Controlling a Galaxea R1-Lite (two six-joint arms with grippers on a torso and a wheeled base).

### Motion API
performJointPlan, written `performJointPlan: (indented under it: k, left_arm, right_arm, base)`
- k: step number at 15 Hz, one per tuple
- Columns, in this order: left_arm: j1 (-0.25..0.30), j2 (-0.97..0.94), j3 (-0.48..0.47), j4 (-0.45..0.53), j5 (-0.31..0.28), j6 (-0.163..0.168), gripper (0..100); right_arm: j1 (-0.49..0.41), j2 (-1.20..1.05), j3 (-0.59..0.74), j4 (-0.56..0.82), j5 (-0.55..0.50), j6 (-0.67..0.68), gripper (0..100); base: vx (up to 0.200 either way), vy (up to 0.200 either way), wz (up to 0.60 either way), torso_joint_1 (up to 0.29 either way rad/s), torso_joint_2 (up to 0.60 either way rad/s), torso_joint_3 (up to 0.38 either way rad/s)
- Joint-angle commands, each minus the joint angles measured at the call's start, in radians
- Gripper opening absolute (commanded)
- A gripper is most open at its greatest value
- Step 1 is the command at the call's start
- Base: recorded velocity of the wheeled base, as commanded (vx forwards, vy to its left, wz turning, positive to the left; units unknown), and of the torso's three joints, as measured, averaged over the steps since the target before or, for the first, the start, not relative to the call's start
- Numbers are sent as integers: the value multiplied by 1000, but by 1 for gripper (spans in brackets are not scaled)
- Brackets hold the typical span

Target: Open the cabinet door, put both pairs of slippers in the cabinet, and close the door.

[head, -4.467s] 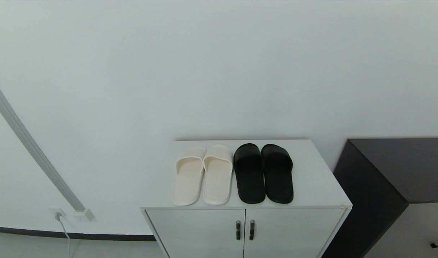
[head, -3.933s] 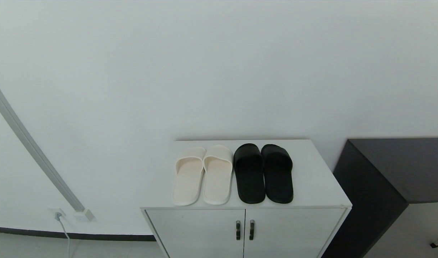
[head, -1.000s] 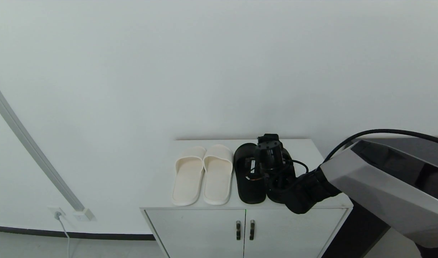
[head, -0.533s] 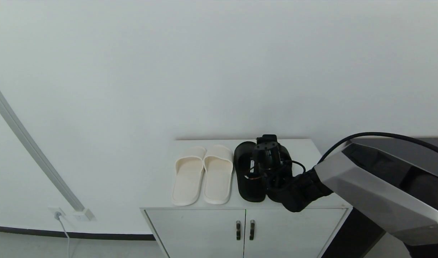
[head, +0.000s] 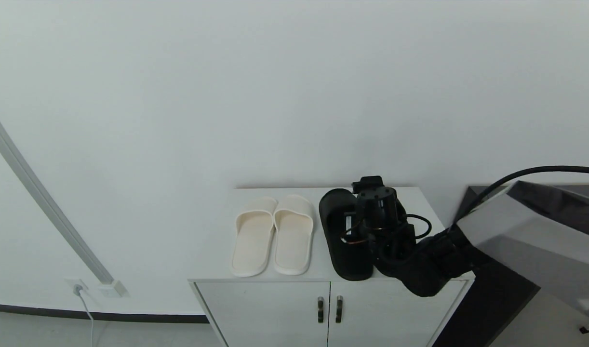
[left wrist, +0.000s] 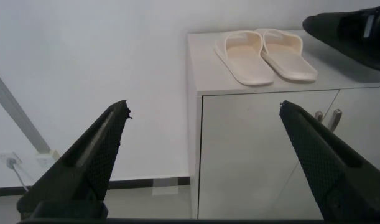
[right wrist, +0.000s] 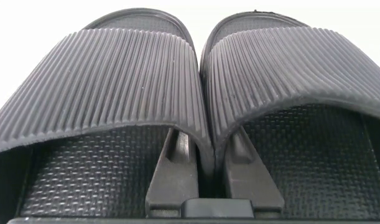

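Right wrist view, up close: the black slippers are pressed side by side. The right gripper has one finger inside each, pinching their inner walls together. The pair sits skewed at the right end of the cabinet top (lifted or resting, I cannot tell). The white slippers lie just beside it, neat and straight. Both doors are shut, with the handles side by side at the middle. The left gripper hangs low before the cabinet, spread wide.
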Motion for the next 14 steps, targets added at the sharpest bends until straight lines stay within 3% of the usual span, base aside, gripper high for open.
performJointPlan:
  k: [1,2,3,4,10,14]
  left_arm:
    - [0,1,0,-1,0,2,100]
    - [0,1,0,-1,0,2,100]
    - [0,1,0,-1,0,2,100]
    - [0,1,0,-1,0,1,100]
    - [0,1,0,-1,0,-1,100]
    - [0,1,0,-1,0,-1,100]
  right_arm:
    - [33,-195,206,-85,71,-50,0]
    - [33,-195,206,-85,71,-50,0]
    - [65,-296,349,-104,186,-50,0]
    - [80,-341,404,-104,238,-48,0]
    - [105,-540,624,-98,595,-44,0]
    - [132,-537,657,-98,621,-45,0]
  base:
    - [0,0,0,0,0,0]
    - [0,0,0,0,0,0]
    - [0,0,0,0,0,0]
    - [0,0,0,0,0,0]
    - [0,0,0,0,0,0]
    - [0,0,0,0,0,0]
